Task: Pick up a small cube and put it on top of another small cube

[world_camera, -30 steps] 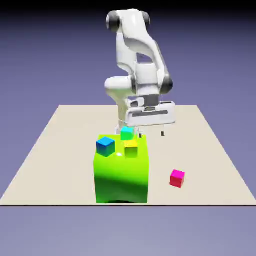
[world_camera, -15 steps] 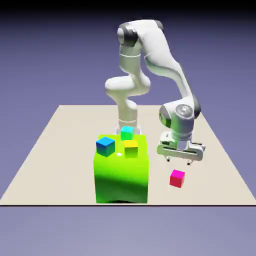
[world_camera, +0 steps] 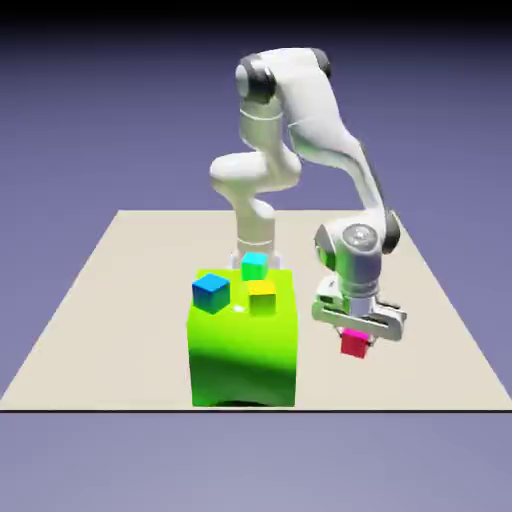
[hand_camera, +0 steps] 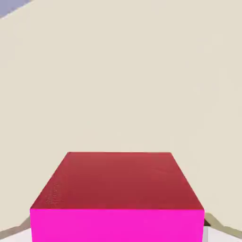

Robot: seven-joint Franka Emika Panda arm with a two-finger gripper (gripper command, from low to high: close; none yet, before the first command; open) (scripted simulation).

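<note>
The small magenta-pink cube (world_camera: pixel 353 347) is between the fingers of my gripper (world_camera: pixel 354 338), to the exterior view's right of the big lime-green block (world_camera: pixel 245 350). My gripper is shut on this cube, and the hand covers its top. In the hand view the cube (hand_camera: pixel 118 189) fills the lower middle, with only slivers of the grey fingertips (hand_camera: pixel 222 232) showing at its sides. A blue cube (world_camera: pixel 211 291), a teal cube (world_camera: pixel 255 265) and a yellow cube (world_camera: pixel 262 297) rest on top of the green block.
The beige table (world_camera: pixel 120 330) spreads around the green block, which stands near its front edge. The arm's base rises behind the block. Beige tabletop (hand_camera: pixel 118 71) fills the rest of the hand view.
The arm swung from behind the green block to the exterior view's right and came down over the magenta cube. The jaws closed on it, and the cube now shows slightly higher.
</note>
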